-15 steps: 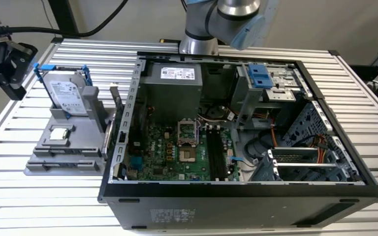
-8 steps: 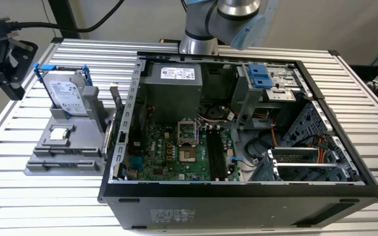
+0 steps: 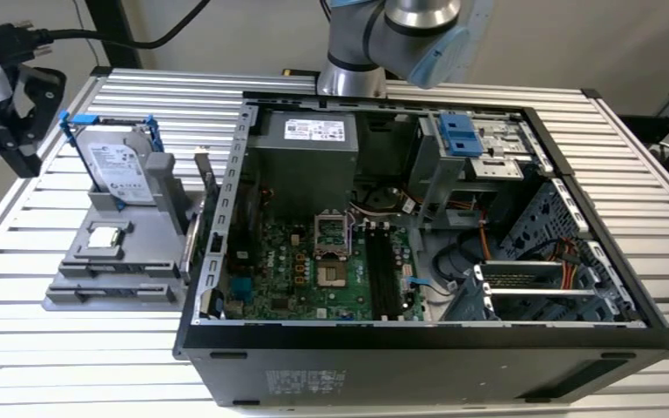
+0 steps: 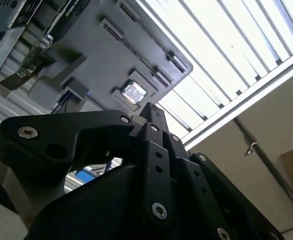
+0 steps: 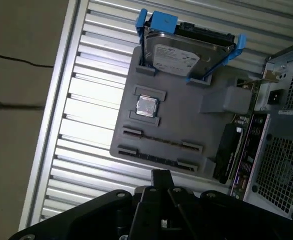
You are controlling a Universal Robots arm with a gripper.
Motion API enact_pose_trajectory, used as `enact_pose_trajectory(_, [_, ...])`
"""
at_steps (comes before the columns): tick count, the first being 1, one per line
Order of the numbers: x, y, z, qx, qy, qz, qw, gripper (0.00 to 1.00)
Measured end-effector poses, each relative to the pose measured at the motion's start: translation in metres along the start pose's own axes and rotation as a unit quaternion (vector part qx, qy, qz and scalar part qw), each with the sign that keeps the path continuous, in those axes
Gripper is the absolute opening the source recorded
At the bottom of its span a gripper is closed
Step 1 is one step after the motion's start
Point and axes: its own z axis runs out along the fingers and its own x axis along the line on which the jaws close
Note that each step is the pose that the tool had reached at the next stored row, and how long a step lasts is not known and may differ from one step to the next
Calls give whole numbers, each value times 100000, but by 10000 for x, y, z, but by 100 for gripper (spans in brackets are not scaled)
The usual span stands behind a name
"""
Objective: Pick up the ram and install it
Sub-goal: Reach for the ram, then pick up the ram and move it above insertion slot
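Observation:
The ram (image 5: 154, 157) looks like a thin dark strip standing on edge in the long slot along the near side of the grey holder tray (image 5: 186, 120). In the exterior view this tray (image 3: 91, 261) lies at the exterior view's left of the open computer case (image 3: 428, 340). My gripper (image 5: 161, 175) hangs above the tray's edge, close to that slot, with its fingers together and nothing between them. In the exterior view the gripper (image 3: 18, 157) is the black body at the far left edge. The black memory slots (image 3: 387, 270) on the motherboard are bare.
A silver hard drive (image 5: 186, 52) with blue rails stands at the tray's far end. A small square processor chip (image 5: 146, 106) lies mid-tray. A dark expansion card (image 5: 227, 150) stands between the tray and the case wall. The slatted aluminium table (image 3: 79, 366) lies around them.

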Motion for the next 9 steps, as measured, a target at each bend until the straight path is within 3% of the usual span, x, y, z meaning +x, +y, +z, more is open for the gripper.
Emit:
enact_pose_trajectory(5, [0,0,0,-33,254,-4569,99895,0])
enact_pose_trajectory(9, [0,0,-1,-56,433,-8187,99663,0])
